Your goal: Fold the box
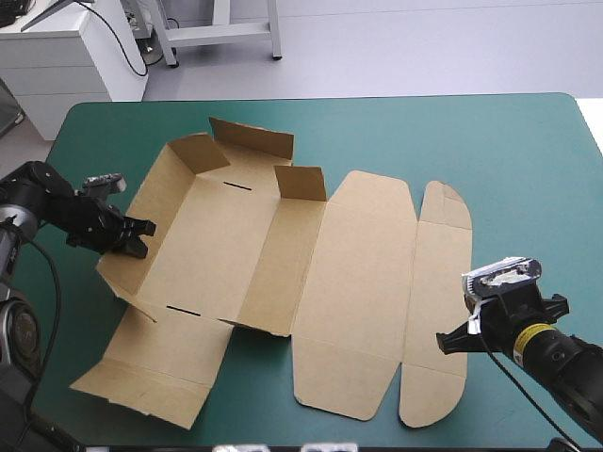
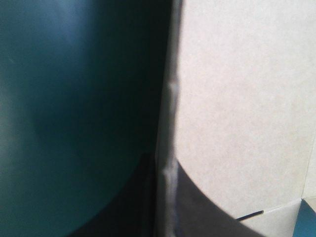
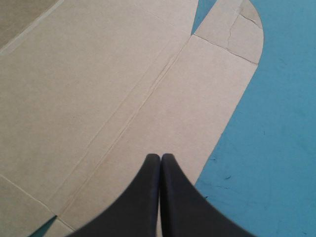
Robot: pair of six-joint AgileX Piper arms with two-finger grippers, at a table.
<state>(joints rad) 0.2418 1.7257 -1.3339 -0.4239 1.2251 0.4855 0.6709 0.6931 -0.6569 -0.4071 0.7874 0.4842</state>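
1. Table [image 1: 490, 141], teal-green cover. It shows as a dark field beside the board in the left wrist view [image 2: 59, 108] and as a bare strip past the board's right edge in the right wrist view [image 3: 276, 148].
2. Box [image 1: 217, 250]: brown cut sheet, left of centre on the table, partly formed. The left half is an open tray and the right half lies flat.
3. Lid panel [image 1: 353, 282]: flat on the cover, right of the tray. The tuck flap [image 1: 438, 301], with rounded corners, is flat at its right side.
4. Left wall [image 1: 141, 212] and far wall [image 1: 250, 137] are raised. A corner flap [image 1: 301, 184] stands at the far right of the tray. The near-left flap [image 1: 141, 381] is still flat.
5. Two short dark slots [image 1: 238, 186] in the tray floor show in the high view, and one of them in the left wrist view too.
6. Left gripper [image 1: 139, 235]: at the left wall. The high view does not show its grip. The wrist view [image 2: 165, 202] shows the wall's edge standing between the two black fingers, which are nearly together and clamp the board [image 2: 247, 98].
7. Right gripper [image 1: 474, 318]: over the right edge of the tuck flap. In the wrist view [image 3: 160, 157] the fingers meet in one point with nothing between them, above the board [image 3: 98, 98].
8. A crease across the tuck flap's rounded corner [image 3: 229, 37] shows in the right wrist view only.
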